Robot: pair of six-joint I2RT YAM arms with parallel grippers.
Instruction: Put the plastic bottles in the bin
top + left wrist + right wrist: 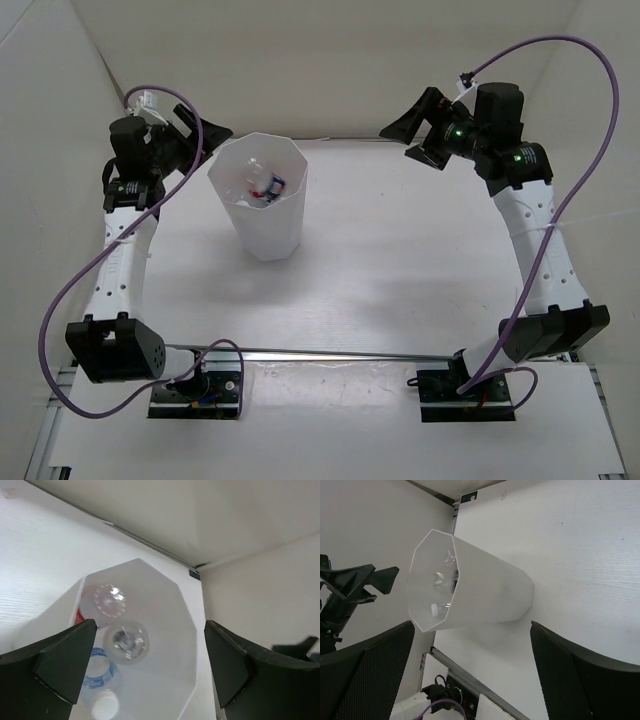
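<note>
The white faceted bin (271, 240) stands upright on the table, left of centre. Several plastic bottles (265, 186) lie inside it. Looking down from the left wrist view, the bin's inner wall (167, 615) holds a blue-labelled bottle (100, 676) with a white cap, a clear bottle (129, 641) seen end-on, and a red-labelled one (106, 602). My left gripper (205, 138) hovers just above the bin's left rim; it (150, 640) is open and empty. My right gripper (410, 140) hangs open and empty far to the bin's right, facing the bin (490, 595).
White walls close in the table at the back and on both sides. A metal rail (330, 352) runs along the near edge between the arm bases. Purple cables loop off both arms.
</note>
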